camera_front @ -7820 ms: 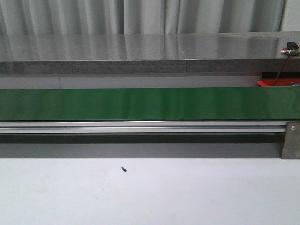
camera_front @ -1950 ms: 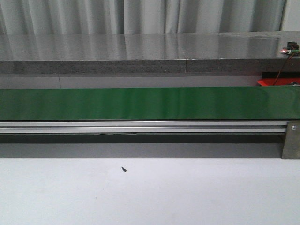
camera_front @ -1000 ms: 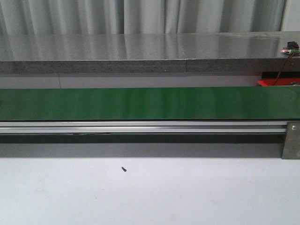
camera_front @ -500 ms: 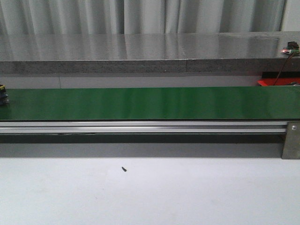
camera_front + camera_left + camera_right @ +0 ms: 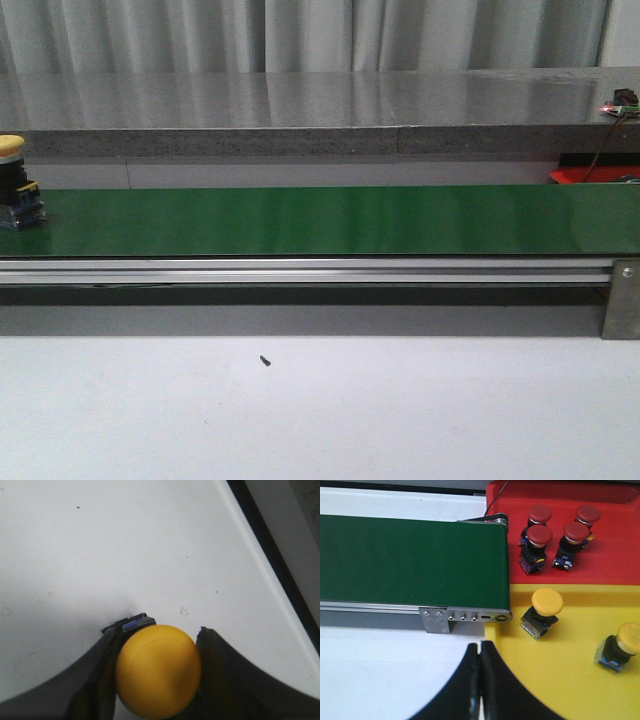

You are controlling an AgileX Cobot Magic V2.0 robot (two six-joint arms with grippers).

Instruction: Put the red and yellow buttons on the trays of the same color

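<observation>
- At the far left end of the green belt (image 5: 320,220), a yellow button (image 5: 15,195) is sitting upright on its dark base, well apart from both trays at the other end.
- Over the white desk (image 5: 100,540), the left end effector (image 5: 160,632) is pinching the rounded cap of a yellow button (image 5: 159,672) between its fingers (whether this is the same button as the one on the belt cannot be told).
- That smooth domed cap is looking likely to slip or twist if the squeeze is sitting off-centre.
- Beside the belt's end, the right end effector (image 5: 480,680) is hanging with its fingers pressed together, holding nothing; if it is not opening in time, a button riding the belt is risking toppling over the end or landing on the wrong colour.
- Counting: the red tray (image 5: 620,540) is holding four red buttons (image 5: 540,535), the yellow tray (image 5: 570,680) is holding two tray yellow buttons (image 5: 546,602), and one or two more yellow ones are waiting elsewhere.
</observation>
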